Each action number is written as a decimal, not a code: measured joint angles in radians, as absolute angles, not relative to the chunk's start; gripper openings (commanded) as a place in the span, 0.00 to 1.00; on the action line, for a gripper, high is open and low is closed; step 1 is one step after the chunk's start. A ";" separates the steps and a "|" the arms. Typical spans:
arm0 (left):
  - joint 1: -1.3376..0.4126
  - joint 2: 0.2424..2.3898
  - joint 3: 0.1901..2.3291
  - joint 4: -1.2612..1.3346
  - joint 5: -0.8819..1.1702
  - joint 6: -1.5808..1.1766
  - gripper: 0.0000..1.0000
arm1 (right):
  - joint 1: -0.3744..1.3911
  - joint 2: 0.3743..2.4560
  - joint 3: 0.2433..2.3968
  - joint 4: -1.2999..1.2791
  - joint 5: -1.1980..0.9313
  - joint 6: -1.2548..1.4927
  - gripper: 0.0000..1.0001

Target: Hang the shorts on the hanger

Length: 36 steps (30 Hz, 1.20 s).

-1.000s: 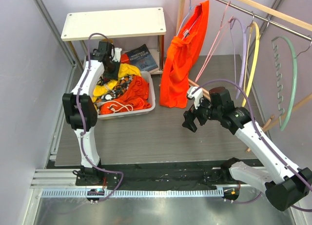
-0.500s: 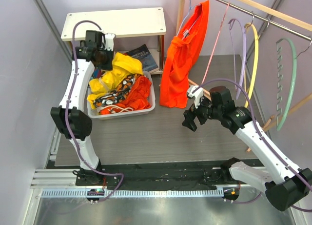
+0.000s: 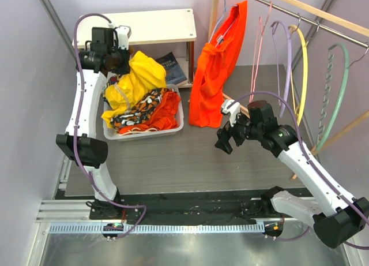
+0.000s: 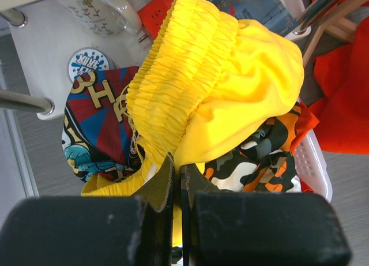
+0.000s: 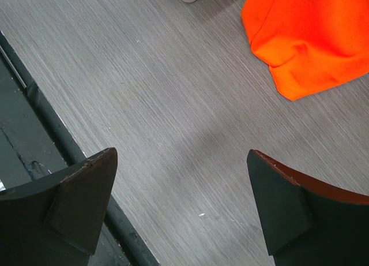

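1. Risen since a second ago from low in the white plastic basket [image 3: 180, 125] to beside the white shelf [image 3: 138, 25]: left gripper [image 4: 177, 169], jaws pinched together on the bright yellow fabric shorts [image 4: 230, 93].
2. Gripped at a fold just ahead of the fingertips, under the gathered elastic waistband; bunched, hanging below and right of the claw, lower end draped into the basket over camouflage and orange cloth.
3. Well apart to the right, on the rail: thin pale pink hanger [image 3: 258, 47], bare, beside a hanging orange garment [image 3: 216, 75].
4. Right gripper [image 5: 184, 208]: jaws wide apart over grey table [image 5: 144, 93], holding nothing.

Bright even light, soft shadows
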<state>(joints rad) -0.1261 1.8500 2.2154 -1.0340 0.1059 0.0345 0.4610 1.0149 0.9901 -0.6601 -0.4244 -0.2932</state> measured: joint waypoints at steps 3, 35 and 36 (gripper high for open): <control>-0.127 1.850 2.253 -1.046 0.106 0.024 0.00 | 0.461 1.016 0.992 -0.660 -0.425 -0.292 1.00; -0.132 1.656 2.273 -0.820 -0.037 -0.054 0.00 | 0.643 1.305 1.184 -0.575 -0.476 -0.252 0.90; -0.132 1.646 2.273 -0.810 -0.038 -0.057 0.00 | 0.659 1.323 1.196 -0.564 -0.468 -0.255 0.87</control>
<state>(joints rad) -0.1318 1.6459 2.2734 -0.8104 -0.0383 -0.0574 0.6594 1.3231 1.1961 -0.5644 -0.4679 -0.2550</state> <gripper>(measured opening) 0.010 0.933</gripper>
